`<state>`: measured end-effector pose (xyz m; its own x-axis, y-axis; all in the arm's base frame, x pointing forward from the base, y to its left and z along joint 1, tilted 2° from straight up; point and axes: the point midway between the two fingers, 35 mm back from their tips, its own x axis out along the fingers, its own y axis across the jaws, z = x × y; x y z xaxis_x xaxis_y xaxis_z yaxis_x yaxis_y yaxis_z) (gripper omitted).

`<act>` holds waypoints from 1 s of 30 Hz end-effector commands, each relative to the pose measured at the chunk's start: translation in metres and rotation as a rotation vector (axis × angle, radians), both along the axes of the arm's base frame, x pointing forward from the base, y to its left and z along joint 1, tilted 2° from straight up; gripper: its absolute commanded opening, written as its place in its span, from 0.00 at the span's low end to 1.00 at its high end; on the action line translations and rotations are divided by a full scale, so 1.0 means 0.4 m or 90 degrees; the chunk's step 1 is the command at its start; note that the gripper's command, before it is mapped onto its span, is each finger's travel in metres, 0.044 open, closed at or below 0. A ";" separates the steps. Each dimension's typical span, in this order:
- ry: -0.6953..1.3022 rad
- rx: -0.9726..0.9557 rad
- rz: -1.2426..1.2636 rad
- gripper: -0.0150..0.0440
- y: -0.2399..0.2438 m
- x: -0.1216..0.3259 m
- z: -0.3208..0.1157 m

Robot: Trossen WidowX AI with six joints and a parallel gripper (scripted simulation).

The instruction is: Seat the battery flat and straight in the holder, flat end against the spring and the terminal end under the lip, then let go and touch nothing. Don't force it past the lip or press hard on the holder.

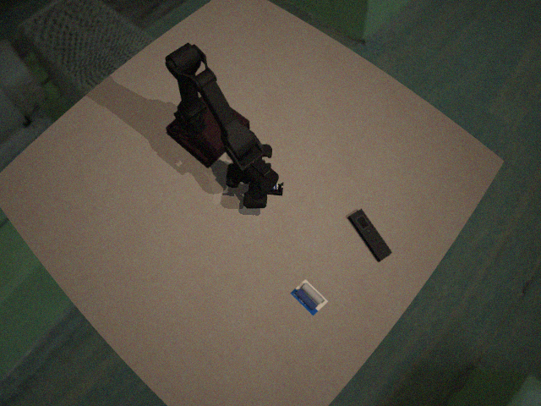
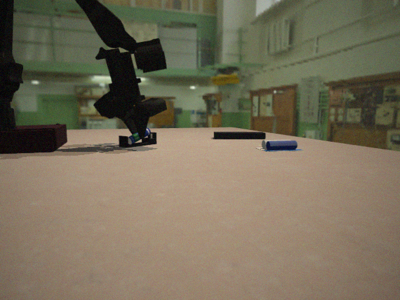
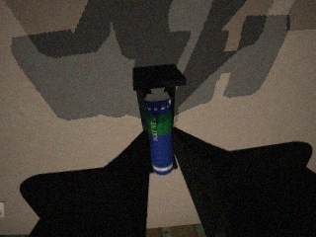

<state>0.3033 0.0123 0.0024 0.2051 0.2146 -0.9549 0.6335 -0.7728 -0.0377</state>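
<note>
The blue battery with a green band is tilted in the black holder. In the exterior view its left end is low, close to the holder's left wall, and its right end is raised to about the top of the right wall. The wrist view shows a grey tip facing the far wall; whether it is the terminal or part of the spring I cannot tell. My gripper is shut on the battery, one finger on each side. In the top view the arm hides most of both.
A long black box lies right of the holder. A blue and white piece with a blue cylinder with a light tip lies nearer the table's front corner. The dark red arm base stands left of the holder.
</note>
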 end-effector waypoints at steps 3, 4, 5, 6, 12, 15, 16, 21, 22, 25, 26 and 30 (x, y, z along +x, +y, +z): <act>0.034 -0.022 -0.007 0.35 -0.006 -0.008 -0.013; 0.038 -0.025 -0.007 0.35 -0.006 -0.007 -0.013; 0.042 -0.027 -0.007 0.35 -0.006 -0.007 -0.014; 0.045 -0.030 -0.007 0.35 -0.005 -0.006 -0.014; 0.068 -0.046 -0.006 0.35 -0.003 -0.004 -0.015; 0.078 -0.054 -0.005 0.35 -0.002 -0.003 -0.016; 0.082 -0.057 -0.005 0.35 -0.002 -0.003 -0.016; 0.100 -0.071 -0.003 0.35 0.000 -0.001 -0.017; 0.103 -0.074 -0.003 0.35 0.000 -0.001 -0.017; 0.114 -0.082 -0.002 0.35 0.001 0.000 -0.017; 0.117 -0.085 -0.002 0.35 0.002 0.000 -0.017; 0.132 -0.097 0.000 0.35 0.003 0.001 -0.018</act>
<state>0.3072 0.0162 -0.0018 0.0326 0.0895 -0.9954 0.6319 -0.7735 -0.0489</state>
